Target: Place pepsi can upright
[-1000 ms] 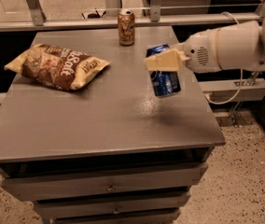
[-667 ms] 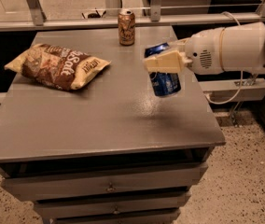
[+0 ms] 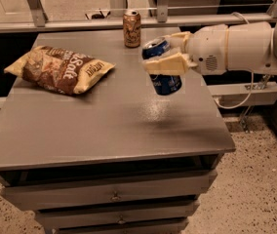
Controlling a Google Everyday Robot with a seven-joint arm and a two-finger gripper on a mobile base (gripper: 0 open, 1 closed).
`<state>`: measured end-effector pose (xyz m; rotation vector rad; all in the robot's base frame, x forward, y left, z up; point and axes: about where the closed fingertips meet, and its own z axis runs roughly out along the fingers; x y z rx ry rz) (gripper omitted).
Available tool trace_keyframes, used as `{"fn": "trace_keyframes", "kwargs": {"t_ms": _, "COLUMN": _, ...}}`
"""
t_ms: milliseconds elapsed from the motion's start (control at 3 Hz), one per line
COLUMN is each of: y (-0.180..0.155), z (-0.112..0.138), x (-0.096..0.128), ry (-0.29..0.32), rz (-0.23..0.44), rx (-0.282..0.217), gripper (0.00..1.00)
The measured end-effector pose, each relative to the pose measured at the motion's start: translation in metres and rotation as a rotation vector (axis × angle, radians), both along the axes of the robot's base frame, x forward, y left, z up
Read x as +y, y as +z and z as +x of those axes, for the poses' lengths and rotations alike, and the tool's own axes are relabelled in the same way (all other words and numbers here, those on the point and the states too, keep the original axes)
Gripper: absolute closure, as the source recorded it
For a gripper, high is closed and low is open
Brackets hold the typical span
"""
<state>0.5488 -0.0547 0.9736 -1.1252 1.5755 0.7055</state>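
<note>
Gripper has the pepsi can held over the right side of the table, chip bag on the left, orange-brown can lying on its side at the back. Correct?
One error: the orange-brown can stands upright at the back of the table, not on its side, as the camera view shows. The rest holds: the gripper grips the pepsi can over the table's right side, with the chip bag on the left.

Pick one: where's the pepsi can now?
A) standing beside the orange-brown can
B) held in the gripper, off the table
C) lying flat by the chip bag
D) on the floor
B: the gripper, over the right half of the table, clamps the pepsi can between its fingers, base clear of the surface.
</note>
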Motion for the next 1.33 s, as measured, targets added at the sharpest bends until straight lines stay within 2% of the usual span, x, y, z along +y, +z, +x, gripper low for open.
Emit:
{"fn": "trace_keyframes", "kwargs": {"t_ms": 333, "y": -0.008, "z": 0.004, "x": 0.001, "ry": 0.063, "rz": 0.038, "rx": -0.108, "gripper": 1.0}}
{"fn": "trace_keyframes", "kwargs": {"t_ms": 667, "y": -0.02, "z": 0.01, "x": 0.002, "ry": 0.096, "rz": 0.111, "rx": -0.166, "gripper": 1.0}}
{"fn": "trace_keyframes", "kwargs": {"t_ms": 1000, "y": -0.034, "z": 0.017, "x": 0.0, "ry": 0.113, "rz": 0.167, "rx": -0.188, "gripper": 1.0}}
{"fn": "trace_keyframes", "kwargs": {"t_ms": 1333, "y": -0.044, "z": 0.023, "x": -0.004, "ry": 0.127, "rz": 0.18, "rx": -0.191, "gripper": 0.83}}
